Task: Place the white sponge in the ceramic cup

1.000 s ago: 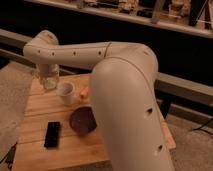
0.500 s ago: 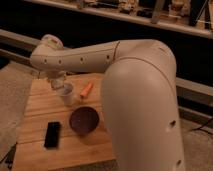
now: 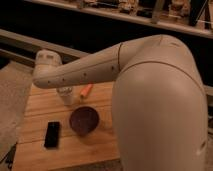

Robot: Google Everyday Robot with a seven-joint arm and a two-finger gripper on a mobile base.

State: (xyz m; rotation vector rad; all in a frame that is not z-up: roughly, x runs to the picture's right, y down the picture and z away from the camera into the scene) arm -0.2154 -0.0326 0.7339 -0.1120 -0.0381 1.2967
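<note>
Two-finger gripper was hidden behind the cream arm's wrist (image 3: 47, 70), upper left of frame, and was judged clenched. Small pale cylindrical ceramic cup (image 3: 65, 96) was noted just beneath that wrist. Off-white soft sponge was not sighted; whether it was gripped could not be told.

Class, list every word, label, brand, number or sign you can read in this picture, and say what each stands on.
No text can be read anywhere.
The black phone, dark bowl, ceramic cup, wooden table and robot arm show no legible marks.
Items on the shelf at the top are too blurred to read.
The gripper sits above the cup, hidden behind the arm.
</note>
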